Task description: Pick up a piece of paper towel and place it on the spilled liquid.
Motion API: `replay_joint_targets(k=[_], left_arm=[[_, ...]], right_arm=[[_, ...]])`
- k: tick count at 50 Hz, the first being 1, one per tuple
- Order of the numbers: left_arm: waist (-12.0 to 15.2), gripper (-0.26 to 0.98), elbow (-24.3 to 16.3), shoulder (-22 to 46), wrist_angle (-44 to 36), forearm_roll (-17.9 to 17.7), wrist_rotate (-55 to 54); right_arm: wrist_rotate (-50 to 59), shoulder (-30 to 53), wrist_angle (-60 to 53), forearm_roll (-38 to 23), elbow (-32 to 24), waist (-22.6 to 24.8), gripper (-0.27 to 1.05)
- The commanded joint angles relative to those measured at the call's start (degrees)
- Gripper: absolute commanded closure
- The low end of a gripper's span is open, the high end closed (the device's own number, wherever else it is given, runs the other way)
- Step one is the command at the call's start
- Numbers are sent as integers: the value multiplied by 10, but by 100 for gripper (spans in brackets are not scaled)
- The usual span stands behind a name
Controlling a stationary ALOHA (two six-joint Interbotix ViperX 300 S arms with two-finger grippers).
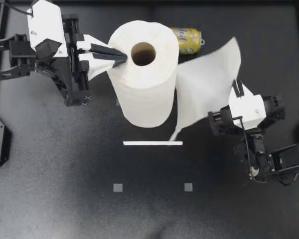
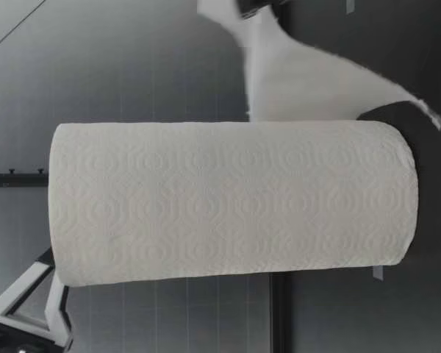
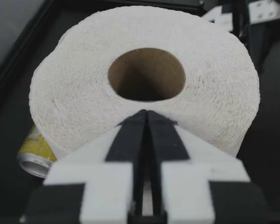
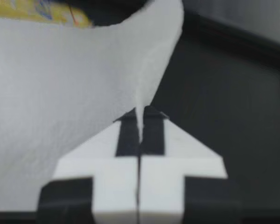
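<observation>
Paper towel sheet (image 1: 209, 84) hangs beside upright roll (image 1: 144, 97), near yellow can (image 1: 188, 40).

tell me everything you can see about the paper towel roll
White, embossed paper towel roll with a brown cardboard core, thick, standing upright on the dark table. My left claw, shut, lies over its top edge beside the core hole. A sheet runs from its side to my right claw, which is shut on it.

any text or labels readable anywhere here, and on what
yellow can: print on its side, too small and blurred to read.
paper towel roll: no text.
paper towel sheet: no text.
white strip, grey squares: blank.
</observation>
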Motion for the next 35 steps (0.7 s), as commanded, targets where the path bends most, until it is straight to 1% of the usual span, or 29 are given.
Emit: replay_joint_targets(k=[1, 7, 16, 25, 31, 35], left_arm=[[8, 60, 15, 22, 24, -2, -6], [8, 60, 16, 20, 21, -5, -5], [8, 60, 16, 19, 20, -5, -6], [8, 60, 18, 18, 21, -9, -6], [8, 60, 18, 18, 20, -10, -6], [8, 60, 18, 18, 20, -11, -6]], right_arm=[[17, -2, -21, 11, 14, -9, 87], [33, 10, -32, 27, 45, -15, 87], [60, 27, -66, 31, 80, -34, 87], [52, 30, -76, 67, 115, -44, 87], [53, 22, -74, 91, 134, -45, 87], [51, 18, -71, 93, 134, -48, 87]])
